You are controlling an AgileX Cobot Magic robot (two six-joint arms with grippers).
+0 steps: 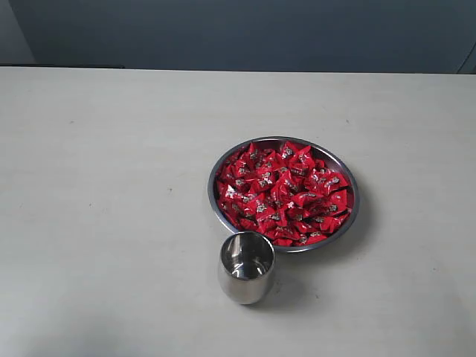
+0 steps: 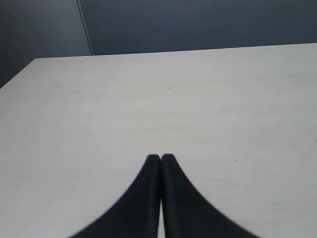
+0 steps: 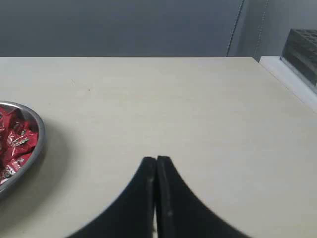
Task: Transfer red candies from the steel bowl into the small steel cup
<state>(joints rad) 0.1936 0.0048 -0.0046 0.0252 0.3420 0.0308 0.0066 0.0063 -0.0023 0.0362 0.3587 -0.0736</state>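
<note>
The steel bowl [image 1: 354, 178] sits right of the table's middle, heaped with red candies [image 1: 282, 195]. The small steel cup [image 1: 246, 266] stands upright just in front of the bowl's near-left rim, and looks empty inside. Neither arm shows in the exterior view. In the left wrist view my left gripper [image 2: 160, 157] is shut over bare table, holding nothing. My right gripper [image 3: 156, 159] is shut too, with nothing between its fingers; the bowl's rim [image 3: 39, 136] and some red candies [image 3: 15, 141] show at the edge of the right wrist view, apart from the fingertips.
The pale table [image 1: 111, 186] meets a dark wall [image 1: 238, 30] at the back. A dark ribbed object [image 3: 302, 52] stands beyond the table's edge in the right wrist view.
</note>
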